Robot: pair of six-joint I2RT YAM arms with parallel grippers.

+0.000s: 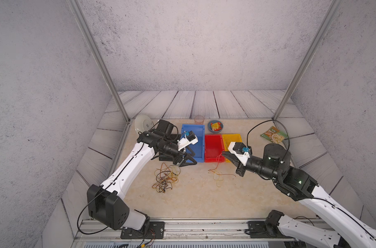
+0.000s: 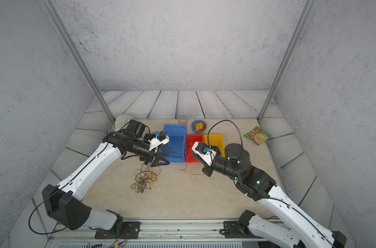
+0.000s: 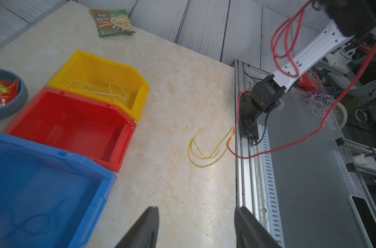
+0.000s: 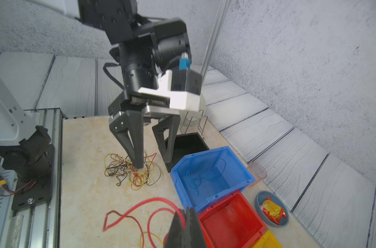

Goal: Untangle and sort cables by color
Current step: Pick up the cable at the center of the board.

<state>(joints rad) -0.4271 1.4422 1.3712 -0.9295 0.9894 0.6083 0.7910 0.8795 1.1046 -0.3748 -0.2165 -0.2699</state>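
A tangle of yellow, orange-red and black cables [image 1: 165,178] [image 2: 144,179] [image 4: 131,171] lies on the table in front of the bins. My left gripper [image 1: 195,159] [image 2: 168,159] [image 3: 196,209] [image 4: 154,168] hangs open beside it, by the blue bin's front, with nothing between its fingers. My right gripper [image 1: 223,153] [image 2: 192,153] [image 4: 186,209] is shut on a red cable [image 4: 149,199] that loops down before the red bin [image 1: 213,160]. Loose yellow strands [image 3: 204,150] [image 1: 219,175] lie below it. A blue cable [image 4: 202,178] rests in the blue bin [image 1: 201,131], a pale one [image 3: 101,90] in the yellow bin [image 1: 232,135].
A black bin [image 4: 187,143] sits beside the blue one, with a plate [image 1: 142,124] in a rack behind. A clear cup [image 1: 199,119], a grey bowl [image 1: 209,128] with a snack packet and a green food packet [image 1: 273,135] stand at the back. A metal rail [image 1: 204,225] borders the front.
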